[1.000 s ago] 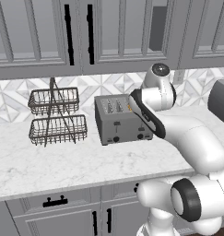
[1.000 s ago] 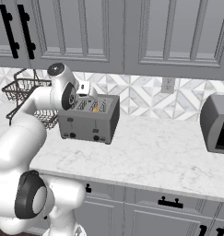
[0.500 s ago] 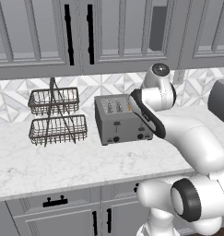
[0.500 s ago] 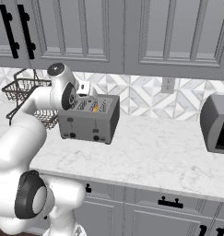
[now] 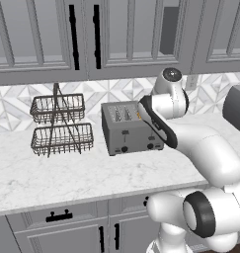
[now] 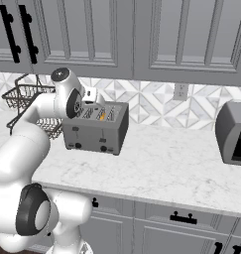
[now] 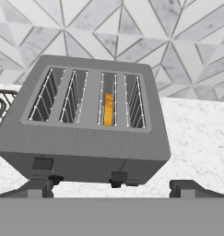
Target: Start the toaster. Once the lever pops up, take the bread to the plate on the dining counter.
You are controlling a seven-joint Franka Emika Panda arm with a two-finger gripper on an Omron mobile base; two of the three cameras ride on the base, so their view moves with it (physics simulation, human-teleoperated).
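Four-slot toaster (image 7: 92, 120) directly beyond hand (image 7: 111, 186); bread (image 7: 108, 109) in third slot; hand wide, empty.

The toaster (image 7: 92, 131), lying directly ahead of the pincer (image 7: 112, 188), is showing a brushed grey metal body with two dark levers and black knobs along its front face. The bread (image 7: 108, 109), sitting in the third slot from the left ahead of the pincer, is showing a golden-orange edge. The slot interiors are showing dark walls with thin pale wire guards. The backsplash (image 7: 132, 32), beyond the toaster, is displaying white and grey marbled triangular tiles. The worktop (image 7: 196, 138), under the toaster, is showing white marble with grey veining. The pincer's fingertips are appearing dark grey.
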